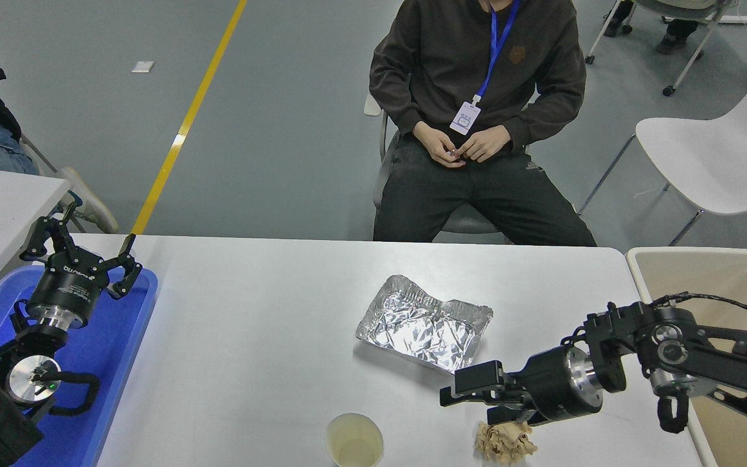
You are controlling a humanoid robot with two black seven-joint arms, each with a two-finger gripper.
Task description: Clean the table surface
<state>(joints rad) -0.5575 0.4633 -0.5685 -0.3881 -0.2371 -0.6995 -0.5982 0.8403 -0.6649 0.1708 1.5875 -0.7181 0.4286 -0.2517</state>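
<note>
We see the surface point(250, 337) spanning the middle, littered with a crumpled foil tray point(422, 322), a paper cup point(354, 441) and a tan wad point(503, 442). The right hand point(454, 395) hovers released by the foil's near corner, gripping nothing; the left hand point(82, 256) sits parked, spread, over the blue tray point(120, 350). Risk: foil may slide or crush when pinched.

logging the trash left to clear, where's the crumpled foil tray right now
In the head view the crumpled silver foil tray lies on the white table surface, right of centre, just beyond the right gripper.
</note>
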